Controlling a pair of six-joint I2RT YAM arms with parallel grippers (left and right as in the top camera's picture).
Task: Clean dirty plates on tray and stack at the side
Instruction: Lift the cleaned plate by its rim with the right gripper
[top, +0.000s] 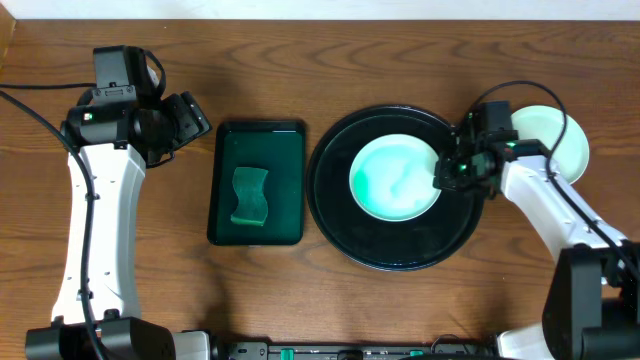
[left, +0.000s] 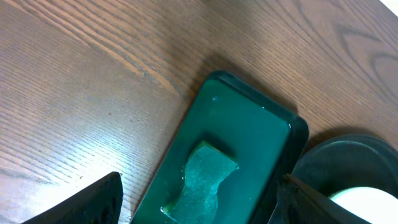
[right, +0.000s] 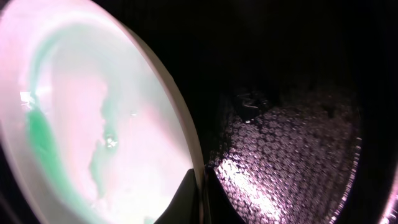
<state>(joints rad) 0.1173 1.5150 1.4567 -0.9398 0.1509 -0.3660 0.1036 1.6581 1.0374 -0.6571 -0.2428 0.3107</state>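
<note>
We see our right gripper pinched shut at the edge of the green-smeared plate on the black tray, and our left gripper wide open, holding nothing.

Green-smeared plate lying in black tray, clean white plate just outside its rim

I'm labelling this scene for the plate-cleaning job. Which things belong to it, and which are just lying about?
Job: smeared plate, black tray, plate at the side, sponge, green tray.
Lying about: black cable.
</note>
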